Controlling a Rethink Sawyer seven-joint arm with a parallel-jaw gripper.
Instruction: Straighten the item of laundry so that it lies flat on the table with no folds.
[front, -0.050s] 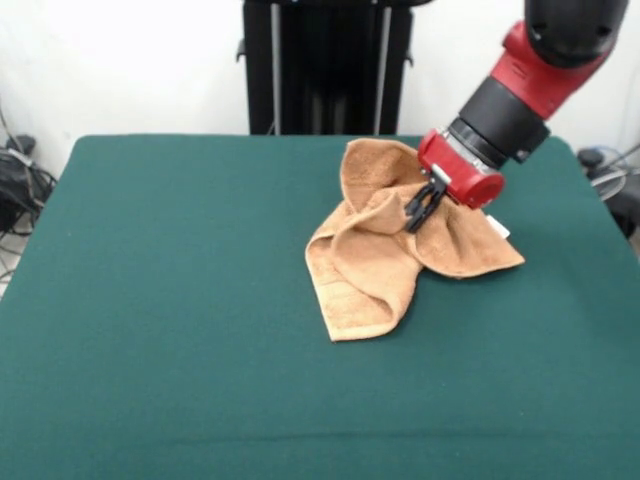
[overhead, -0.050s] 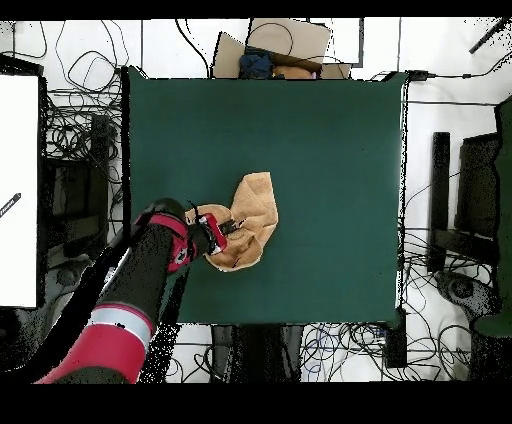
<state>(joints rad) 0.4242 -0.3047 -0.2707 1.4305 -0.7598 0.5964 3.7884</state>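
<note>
Towel (front, -0.050s: 385, 250) sits bunched up w/ big folds, near the table's (front, -0.050s: 150, 330) far edge by the robot, off to one side. Gripper (front, -0.050s: 422, 207) pinches a fold in the middle. Risk: pulling from the middle just drags the whole lump, so folds don't open.

Towel (front, -0.050s: 385, 255) nubby terry cloth; table (front, -0.050s: 170, 300) matt felt; arm (front, -0.050s: 530, 70) glossy plastic.
</note>
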